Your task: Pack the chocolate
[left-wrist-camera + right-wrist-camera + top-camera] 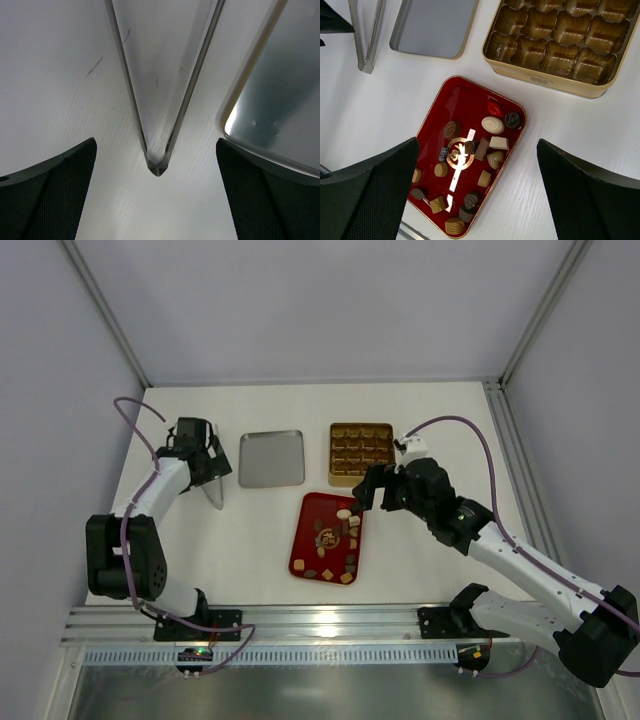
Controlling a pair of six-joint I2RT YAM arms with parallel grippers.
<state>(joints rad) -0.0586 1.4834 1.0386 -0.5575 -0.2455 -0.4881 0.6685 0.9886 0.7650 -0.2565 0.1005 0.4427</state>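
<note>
Chocolate pieces point(492, 125) lie loose in the red rectangular metal tray point(460, 102); right gripper point(476, 142) hangs above it, jaws apart, apparently to pick one.

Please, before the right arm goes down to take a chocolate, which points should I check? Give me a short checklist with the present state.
1. Right gripper open and empty: ok, fingers apart.
2. Chocolate below it, in the red tray: ok.
3. Gold tin uncovered, visible compartments empty: ok.
4. Silver lid clear of the tin: ok.
5. Left gripper holding the tongs: not ok, fingers open on either side.
</note>
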